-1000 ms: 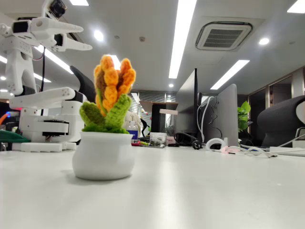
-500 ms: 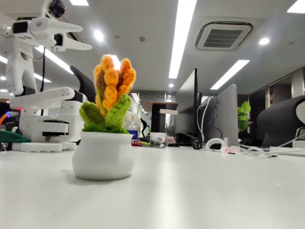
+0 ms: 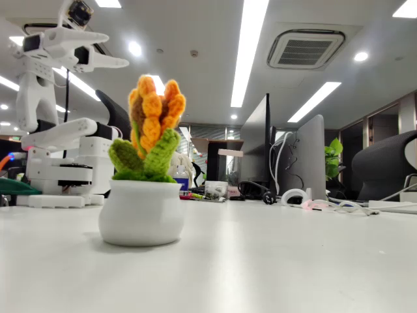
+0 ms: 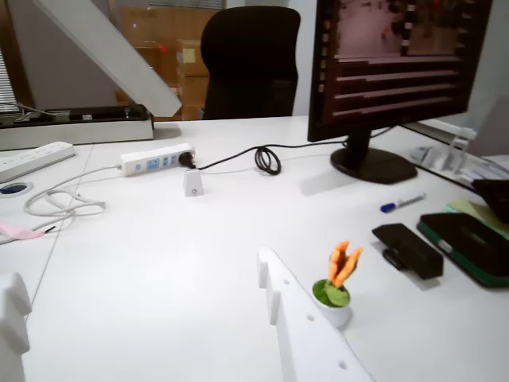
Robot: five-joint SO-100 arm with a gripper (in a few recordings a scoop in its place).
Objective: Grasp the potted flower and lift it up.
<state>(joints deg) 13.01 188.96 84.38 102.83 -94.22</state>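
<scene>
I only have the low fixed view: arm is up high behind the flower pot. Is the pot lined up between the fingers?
Observer: No. In the wrist view the potted flower sits just right of the right-hand finger, outside the gap of the gripper.
Operator: How wide is the gap?
Observer: Part open. The other finger is at the wrist picture's left edge.
Operator: Anything close to the pot?
Observer: A black box lies on the table to its right in the wrist view, apart from it, with a blue pen farther back.
</scene>
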